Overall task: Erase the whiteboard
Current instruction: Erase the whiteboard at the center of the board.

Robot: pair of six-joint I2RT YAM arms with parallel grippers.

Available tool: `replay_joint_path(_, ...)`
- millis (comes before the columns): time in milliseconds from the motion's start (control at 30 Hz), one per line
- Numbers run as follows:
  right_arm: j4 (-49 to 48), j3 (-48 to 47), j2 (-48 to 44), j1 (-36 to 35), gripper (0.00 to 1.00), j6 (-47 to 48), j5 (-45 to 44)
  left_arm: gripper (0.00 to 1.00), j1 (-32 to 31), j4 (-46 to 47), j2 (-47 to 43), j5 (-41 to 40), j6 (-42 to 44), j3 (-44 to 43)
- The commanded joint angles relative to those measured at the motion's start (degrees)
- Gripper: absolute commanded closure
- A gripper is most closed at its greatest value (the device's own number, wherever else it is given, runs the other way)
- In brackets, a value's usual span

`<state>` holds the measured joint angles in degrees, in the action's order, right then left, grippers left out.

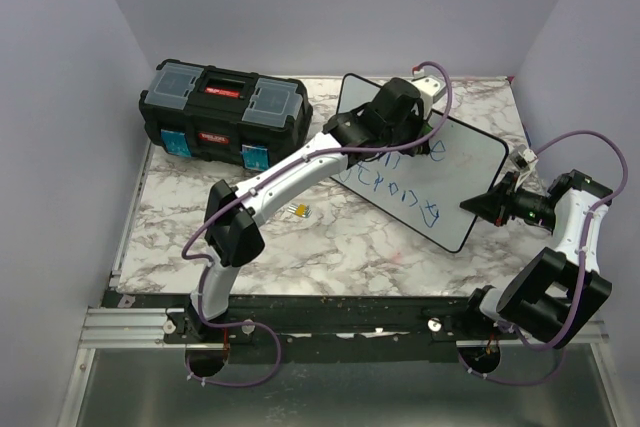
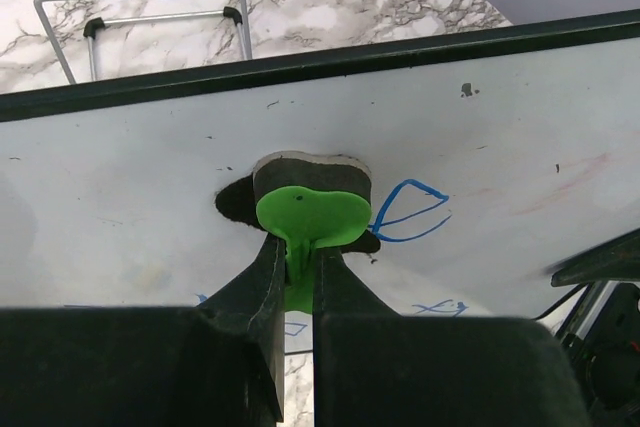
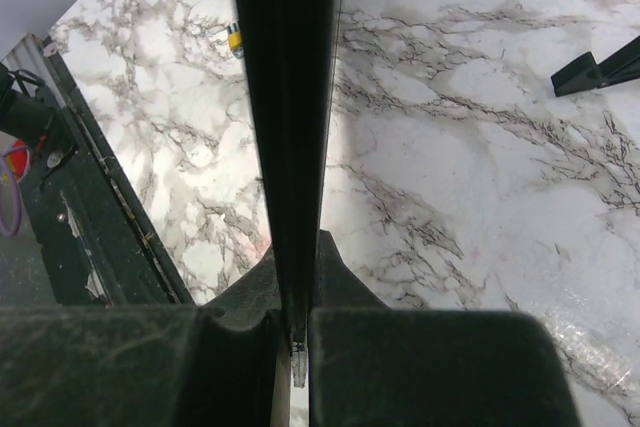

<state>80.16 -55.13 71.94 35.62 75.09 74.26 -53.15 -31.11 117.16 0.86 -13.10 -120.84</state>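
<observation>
Top external: left arm [image 1: 290,172] across whiteboard [image 1: 475,157], right arm [image 1: 572,237] crooked at its edge.

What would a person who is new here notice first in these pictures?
The whiteboard with blue writing sits right of centre, the right end effector shut on its edge. The left end effector presses a green-handled eraser against it. A black toolbox sits at the far left.
</observation>
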Motion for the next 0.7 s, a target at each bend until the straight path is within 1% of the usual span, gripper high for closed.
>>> replay_joint_path(0, 1.14, -0.31, -1.85, -1.31, 0.99, 4.28, 2.38, 1.00, 0.05, 1.62, 1.26, -0.92, -0.02, 1.23)
replay_joint_path(200, 1.14, -0.36, -1.63, -1.29, 0.99, 4.28, 2.40, 1.00, -2.76, 4.93, -0.52, -0.93, -1.55, 9.63)
replay_joint_path(367, 1.14, -0.33, -1.64, -1.30, 0.99, 4.28, 2.39, 1.00, -3.19, 5.80, -0.97, -0.96, -1.85, 12.22)
replay_joint_path(467, 1.14, -0.32, -1.63, -1.27, 0.99, 4.28, 2.47, 1.00, -3.04, 5.50, -0.91, -1.70, -1.04, 11.11)
replay_joint_path(667, 1.14, -0.28, -1.72, -1.27, 0.99, 4.28, 2.38, 1.00, -0.27, 2.12, 0.73, -3.02, 0.45, 2.64)
